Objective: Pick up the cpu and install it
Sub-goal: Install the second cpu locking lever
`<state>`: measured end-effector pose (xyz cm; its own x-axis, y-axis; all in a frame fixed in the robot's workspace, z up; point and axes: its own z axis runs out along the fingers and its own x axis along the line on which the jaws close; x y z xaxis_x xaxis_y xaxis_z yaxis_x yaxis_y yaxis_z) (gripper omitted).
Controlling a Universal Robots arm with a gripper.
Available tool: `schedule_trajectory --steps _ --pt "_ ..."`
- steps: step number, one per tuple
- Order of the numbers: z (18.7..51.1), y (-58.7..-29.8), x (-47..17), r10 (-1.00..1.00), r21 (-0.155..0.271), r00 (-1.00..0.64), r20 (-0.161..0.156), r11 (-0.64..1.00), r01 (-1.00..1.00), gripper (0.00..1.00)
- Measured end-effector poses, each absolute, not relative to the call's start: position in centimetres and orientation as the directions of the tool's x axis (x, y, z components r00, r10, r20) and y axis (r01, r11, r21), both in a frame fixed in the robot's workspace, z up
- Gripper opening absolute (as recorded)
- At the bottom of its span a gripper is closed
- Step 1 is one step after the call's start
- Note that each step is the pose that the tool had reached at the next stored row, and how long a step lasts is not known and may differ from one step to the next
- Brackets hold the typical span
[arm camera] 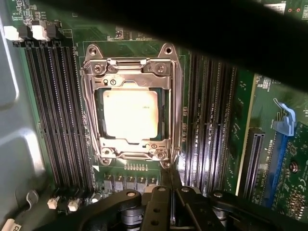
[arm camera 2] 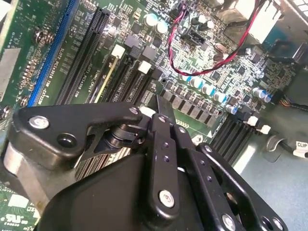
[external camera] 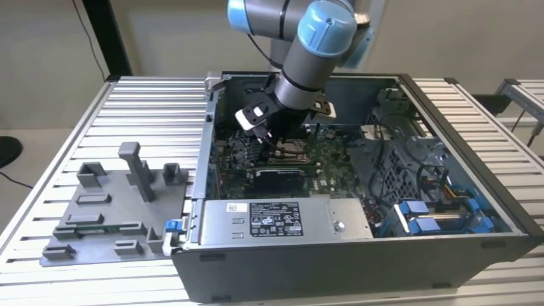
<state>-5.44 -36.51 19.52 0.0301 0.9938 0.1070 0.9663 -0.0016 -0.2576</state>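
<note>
Arm: you see the arm [external camera: 297, 70] reaching down from above into the open computer case [external camera: 442, 185], its wrist over the green motherboard [external camera: 327, 162] in the exterior view.
Gripper: the gripper [external camera: 276, 145] hangs just above the socket area in the exterior view; in both wrist views you see its black linkage [arm camera 2: 163, 159] in the foreground. The fingers are pressed together, and nothing shows between them.
Chip: in the first wrist view the cpu [arm camera: 130, 114] lies flat inside the socket [arm camera: 132, 110], its pale metal top facing up, with the metal frame around it on all sides.
Socket surroundings: long black memory slots [arm camera: 55, 115] run along both sides of the socket in the first wrist view.
Wiring: in the second wrist view a red and black cable [arm camera 2: 207, 70] loops across the board beyond the gripper.
Case: a grey power supply box [external camera: 285, 220] sits along the case's near wall in the exterior view, with blue drive clips [external camera: 425, 213] toward the exterior view's right.
Tray: a grey fixture tray [external camera: 111, 217] with upright blocks rests on the slatted table [external camera: 51, 140] at the exterior view's left, well apart from the gripper.
</note>
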Motion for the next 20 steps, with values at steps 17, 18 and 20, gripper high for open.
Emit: schedule_trajectory --steps 17,18,20 --pt "19.3 -37.2 -4.5 0.994 -0.285 0.033 0.107 -0.001 0.958 0.0" --pt "19.5 -37.3 -4.5 0.994 -0.288 0.033 0.105 -0.002 0.958 0.0" --pt "20.2 -37.3 -4.5 0.994 -0.29 0.034 0.106 -0.002 0.957 0.0"
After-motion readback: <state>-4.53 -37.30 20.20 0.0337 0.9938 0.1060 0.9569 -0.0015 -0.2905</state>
